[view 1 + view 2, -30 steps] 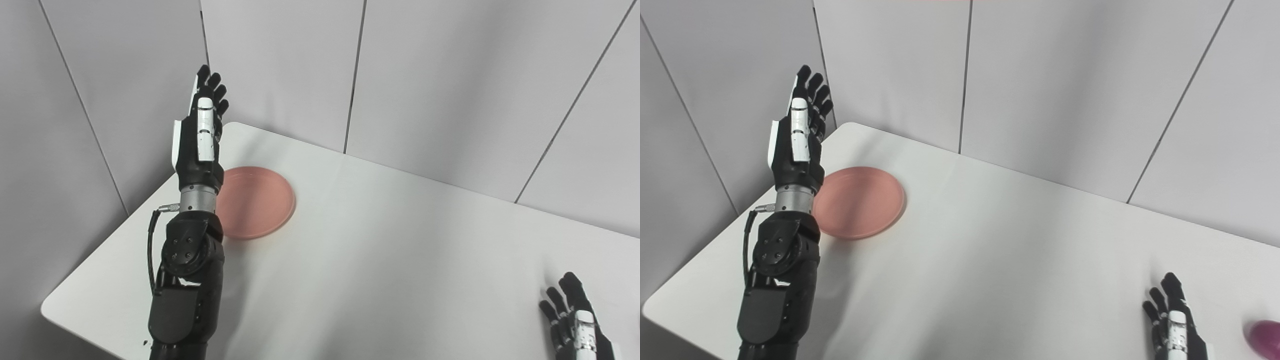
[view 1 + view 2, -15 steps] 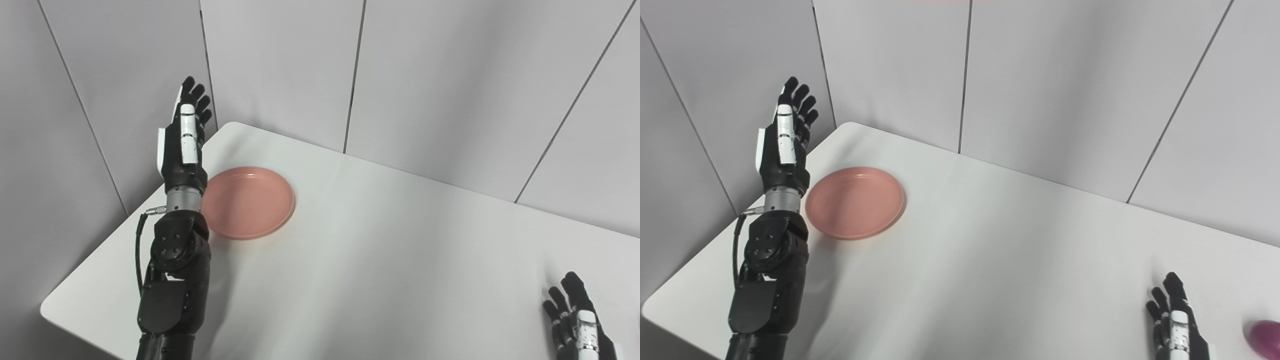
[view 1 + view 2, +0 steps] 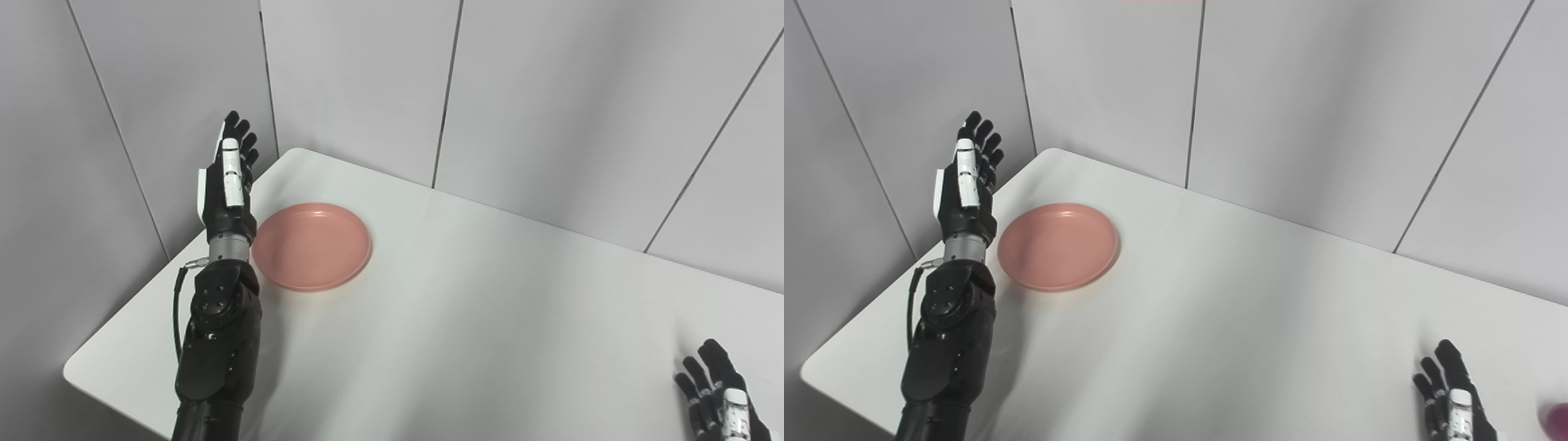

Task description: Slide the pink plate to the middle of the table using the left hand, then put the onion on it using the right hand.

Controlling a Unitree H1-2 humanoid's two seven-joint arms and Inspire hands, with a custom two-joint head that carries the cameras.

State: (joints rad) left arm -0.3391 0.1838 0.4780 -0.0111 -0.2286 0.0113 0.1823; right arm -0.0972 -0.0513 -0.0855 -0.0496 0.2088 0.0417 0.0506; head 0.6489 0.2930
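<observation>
Purple shows only in the right eye view: a rounded sliver, the onion (image 3: 1557,418), sits at the picture's lower right edge, just beside the right hand (image 3: 1454,401) and cut off by the frame. The left eye view does not reach it.

The pink plate (image 3: 312,246) is round, shallow and bare, with a low raised rim. It lies flat on the white worktop (image 3: 465,306) toward the far left corner, well apart from the onion.

The left hand (image 3: 225,184) is raised above the worktop's left edge, just left of the plate and not touching it, fingers straight, slightly spread and pointing up, holding nothing. Its black forearm rises from the bottom edge and hides a strip of worktop in front of the plate. The right hand lies low near the worktop's right end, fingers spread and empty. Grey wall panels (image 3: 355,79) close in behind the worktop.
</observation>
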